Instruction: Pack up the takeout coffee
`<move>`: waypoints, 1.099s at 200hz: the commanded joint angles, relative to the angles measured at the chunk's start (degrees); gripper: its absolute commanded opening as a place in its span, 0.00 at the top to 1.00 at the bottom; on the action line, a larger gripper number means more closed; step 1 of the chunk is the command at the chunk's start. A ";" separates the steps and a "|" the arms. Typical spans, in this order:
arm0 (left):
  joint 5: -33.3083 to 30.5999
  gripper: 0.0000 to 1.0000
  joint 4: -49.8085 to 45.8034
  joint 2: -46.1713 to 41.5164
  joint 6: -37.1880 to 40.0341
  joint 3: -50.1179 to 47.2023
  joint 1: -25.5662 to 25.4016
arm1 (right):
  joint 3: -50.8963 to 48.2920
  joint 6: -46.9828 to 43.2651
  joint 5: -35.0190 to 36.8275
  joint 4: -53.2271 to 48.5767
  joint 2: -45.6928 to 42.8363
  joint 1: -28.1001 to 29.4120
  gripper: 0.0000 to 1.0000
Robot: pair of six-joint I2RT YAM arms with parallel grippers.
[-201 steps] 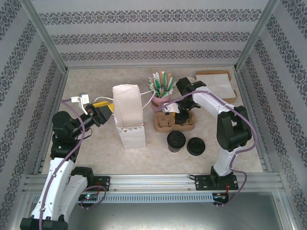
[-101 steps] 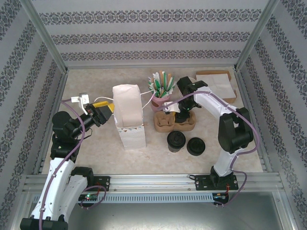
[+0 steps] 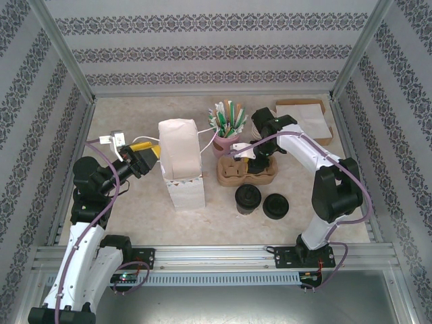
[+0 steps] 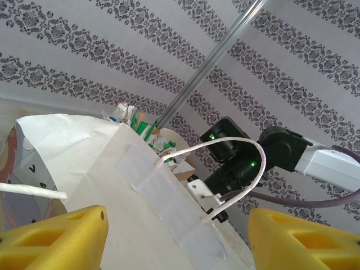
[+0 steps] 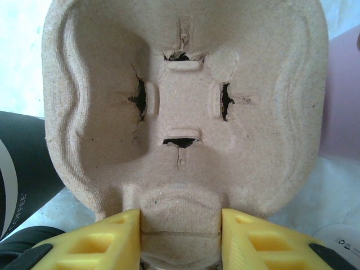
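Note:
The takeout coffee (image 3: 248,198), a dark cup with a black lid, stands on the table in front of the brown cardboard cup carrier (image 3: 236,173); its dark side (image 5: 19,169) borders the right wrist view. My right gripper (image 3: 247,159) reaches down onto the carrier (image 5: 185,95), and its yellow fingers press both sides of the carrier's near ridge (image 5: 181,219). The white paper bag (image 3: 181,162) stands upright left of the carrier. My left gripper (image 3: 144,156) sits at the bag's left side, its fingers wide apart (image 4: 177,222) with the bag's wall (image 4: 112,185) before them.
A low stack of black lids (image 3: 275,206) lies right of the coffee. A pink cup of stirrers (image 3: 228,131) stands behind the carrier, and its pink side (image 5: 343,95) shows at the right. A brown tray with white papers (image 3: 304,116) sits at the back right. A small white round item shows at the lower right of the right wrist view.
My right arm's wrist and elbow have shifted slightly to the right above the carrier. The left arm, the bag and the coffee have not moved.

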 commanded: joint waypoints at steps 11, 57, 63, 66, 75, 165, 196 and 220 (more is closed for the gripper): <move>-0.24 0.33 1.64 -0.56 1.31 1.94 0.26 | 0.56 0.27 -1.09 -0.55 0.93 0.69 0.61; -0.39 0.33 1.28 -0.41 1.53 1.91 0.25 | 0.87 0.43 -0.96 -0.47 1.56 0.71 0.58; -0.35 0.33 1.28 -0.39 1.52 1.96 0.25 | 0.83 0.43 -1.04 -0.47 1.59 0.65 0.58; -0.32 0.33 1.28 -0.33 1.57 1.96 0.26 | 0.79 0.41 -1.08 -0.47 1.58 0.65 0.58; -0.34 0.33 1.28 -0.33 1.53 1.91 0.29 | 0.78 0.56 -1.22 -0.40 1.64 0.66 0.58; -0.21 0.33 1.18 -0.33 1.39 1.80 0.30 | 1.04 0.88 -1.42 -0.12 2.62 1.24 0.56; -0.24 0.33 0.86 -0.48 1.65 1.70 0.29 | 1.40 1.04 -1.44 -0.29 3.23 1.39 0.55; -0.24 0.33 0.84 -0.50 1.72 1.70 0.26 | 1.48 1.06 -1.46 -0.46 3.54 1.36 0.56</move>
